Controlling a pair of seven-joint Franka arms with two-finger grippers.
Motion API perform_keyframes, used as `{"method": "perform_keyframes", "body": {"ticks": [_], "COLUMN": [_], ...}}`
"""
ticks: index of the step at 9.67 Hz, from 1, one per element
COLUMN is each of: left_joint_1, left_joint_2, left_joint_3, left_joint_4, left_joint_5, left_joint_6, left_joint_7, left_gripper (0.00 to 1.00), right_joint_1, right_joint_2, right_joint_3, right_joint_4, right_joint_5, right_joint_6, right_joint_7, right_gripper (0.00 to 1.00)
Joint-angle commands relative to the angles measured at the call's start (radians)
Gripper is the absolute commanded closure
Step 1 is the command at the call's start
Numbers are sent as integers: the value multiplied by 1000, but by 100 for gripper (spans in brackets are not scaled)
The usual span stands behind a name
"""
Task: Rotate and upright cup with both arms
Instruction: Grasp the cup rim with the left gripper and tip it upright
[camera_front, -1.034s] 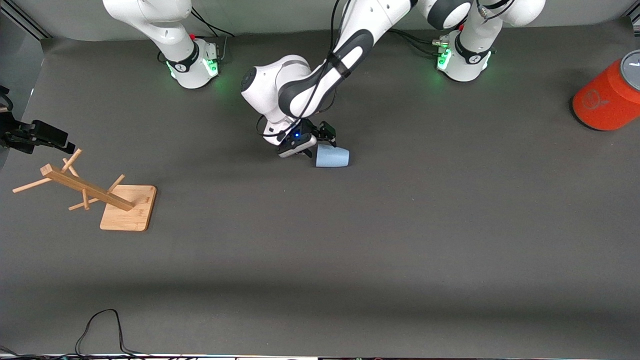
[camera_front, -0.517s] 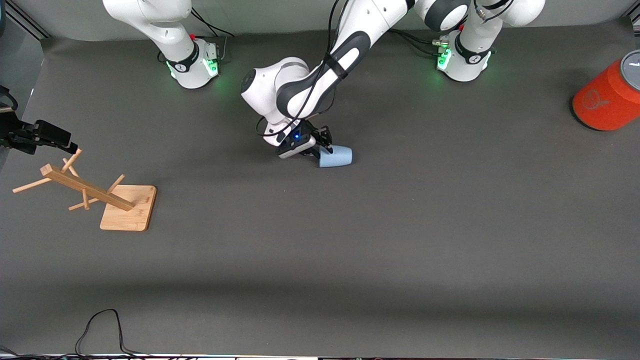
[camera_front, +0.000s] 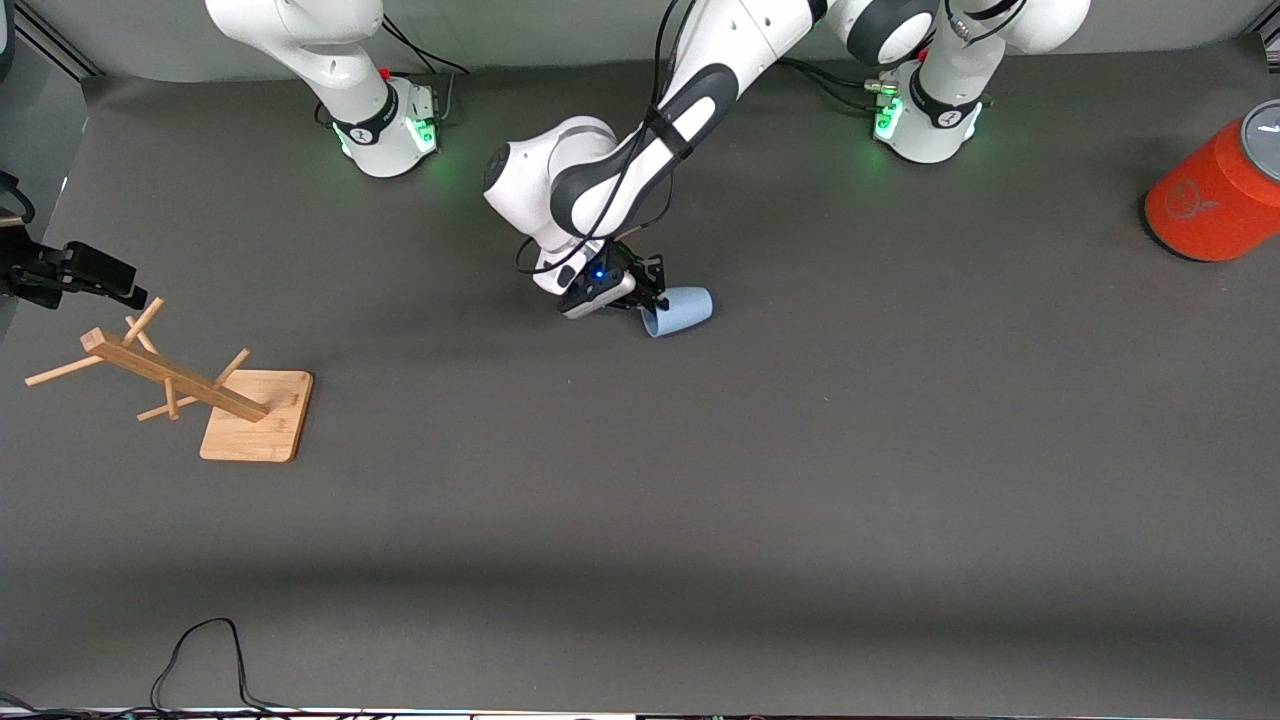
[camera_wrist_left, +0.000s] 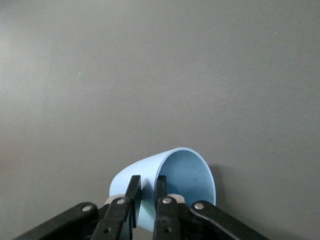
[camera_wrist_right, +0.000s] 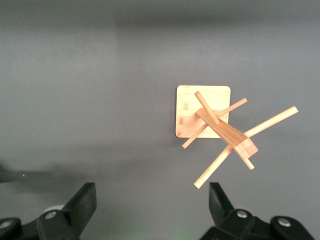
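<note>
Left pincer (camera_front: 650, 297) is closing on the cup (camera_front: 680, 311): the left wrist view shows one finger (camera_wrist_left: 160, 186) inside the mouth and the other finger (camera_wrist_left: 133, 188) outside, with the wall of the cup (camera_wrist_left: 165, 180) between them, not yet pinched, at the rim. The cup is light blue, lying on its side. Its mouth faces the pincer and its narrow base points toward the left arm's end of the worktop (camera_front: 800, 480). It lies mid-worktop, well apart from the wooden rack (camera_front: 190, 390), toward the left arm's end from it and a bit farther from the front camera than the rack's base plate.

Step in hand, judged: the grasp stage, with the left pincer closing on the rim of the lying cup. Not upright yet.

Right pincer (camera_front: 75, 275) hangs spread apart above the rack (camera_wrist_right: 215, 125), at the right arm's end of the worktop, holding nothing; that arm waits.

The orange cylinder with a grey lid (camera_front: 1215, 190) is well apart from the rack, at the left arm's end, and not involved.

Next move probably calls for finishing the pinch, then wrist roll so the base comes down flat on the worktop, keeping the thin rim pinch from slipping. Or the right arm travels from the rack over to the cup to take the body for a regrasp. Releasing before the base is seated risks the cup tipping back over.
</note>
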Motion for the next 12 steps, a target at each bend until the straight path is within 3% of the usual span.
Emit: {"method": "perform_keyframes", "body": {"ticks": [1, 6, 9, 11, 12], "left_joint_1": [-10, 43, 148, 221, 256], "left_joint_2": [7, -71, -209, -341, -446], "left_joint_3": [7, -2, 1, 1, 3], "left_joint_4": [21, 103, 85, -48, -190], "left_joint_5": [-1, -71, -197, -261, -277], "left_joint_6": [-21, -106, -86, -25, 64], "left_joint_7": [15, 49, 52, 54, 40], "left_gripper": [100, 100, 100, 100, 100], "right_joint_1": [5, 5, 5, 5, 5], "right_joint_2": [-16, 1, 12, 13, 13], "right_joint_3": [0, -2, 3, 3, 3], "right_joint_4": [-17, -11, -3, 1, 1], "right_joint_5": [-22, -14, -11, -11, -11], "right_joint_6": [11, 5, 6, 8, 8], "right_joint_7": [-21, -11, -10, -10, -10], "right_gripper": [0, 0, 0, 0, 0]}}
